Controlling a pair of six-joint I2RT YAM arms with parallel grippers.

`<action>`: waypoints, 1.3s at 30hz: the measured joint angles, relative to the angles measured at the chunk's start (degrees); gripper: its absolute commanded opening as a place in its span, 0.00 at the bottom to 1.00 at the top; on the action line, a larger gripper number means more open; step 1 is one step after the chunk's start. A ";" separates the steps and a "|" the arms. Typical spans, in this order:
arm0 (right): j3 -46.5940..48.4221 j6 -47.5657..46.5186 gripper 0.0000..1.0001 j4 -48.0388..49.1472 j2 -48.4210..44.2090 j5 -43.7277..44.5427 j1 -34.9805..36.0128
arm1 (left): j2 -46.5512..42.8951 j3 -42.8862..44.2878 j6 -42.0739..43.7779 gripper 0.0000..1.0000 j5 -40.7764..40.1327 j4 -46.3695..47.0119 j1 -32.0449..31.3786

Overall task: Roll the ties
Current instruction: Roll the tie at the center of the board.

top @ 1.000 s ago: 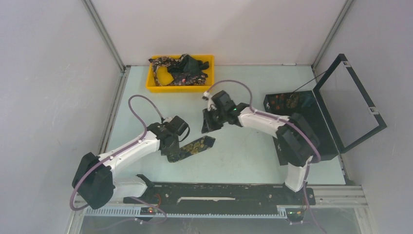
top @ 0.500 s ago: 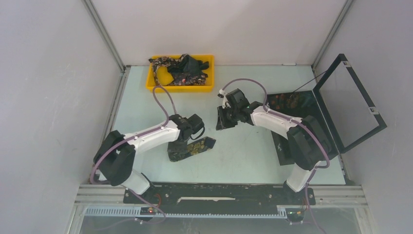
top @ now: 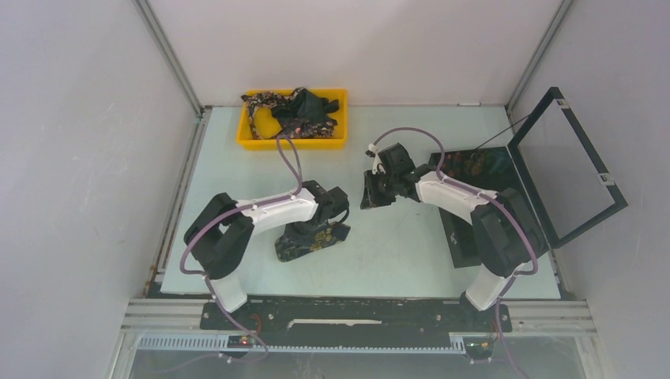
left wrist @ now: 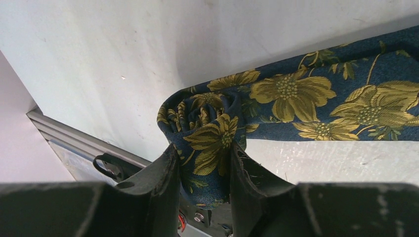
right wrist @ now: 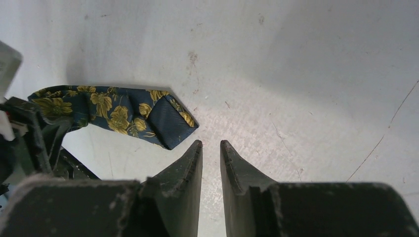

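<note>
We noted the left gripper (left wrist: 203, 153) clamped on the rolled end of the tie (left wrist: 316, 98), the rest lying flat on the table (right wrist: 306, 64). We saw the right gripper (right wrist: 211, 145) hanging over the table near the tie's pointed tip, jaws a narrow slit apart, empty.

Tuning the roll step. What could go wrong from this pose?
1. Left gripper pinches only the loose coil at one end of the tie; the coil may spring open or slip out.
2. The pointed end lies unheld on the table; the right gripper hangs near it, jaws barely parted and empty, so the tail may roll crooked.
</note>
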 measured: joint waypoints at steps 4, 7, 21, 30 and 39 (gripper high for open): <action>0.00 0.00 0.23 0.11 -0.61 -0.02 -0.24 | 3.02 2.03 -0.04 0.31 0.00 -0.76 -0.59; -0.11 0.00 0.23 0.09 -0.63 -0.02 -0.35 | 4.48 3.06 -0.04 0.43 0.07 -1.01 -0.87; -0.24 0.02 0.23 0.13 -0.63 -0.02 -0.61 | 4.92 4.44 -1.53 0.74 0.87 2.43 -0.96; -0.24 0.15 0.23 0.94 -0.63 0.04 -0.13 | -1.53 3.41 -2.01 0.96 0.68 6.10 -0.98; -0.28 1.62 0.23 4.00 -1.36 -0.55 2.64 | -17.20 -2.34 -2.10 0.98 -2.89 8.22 -1.05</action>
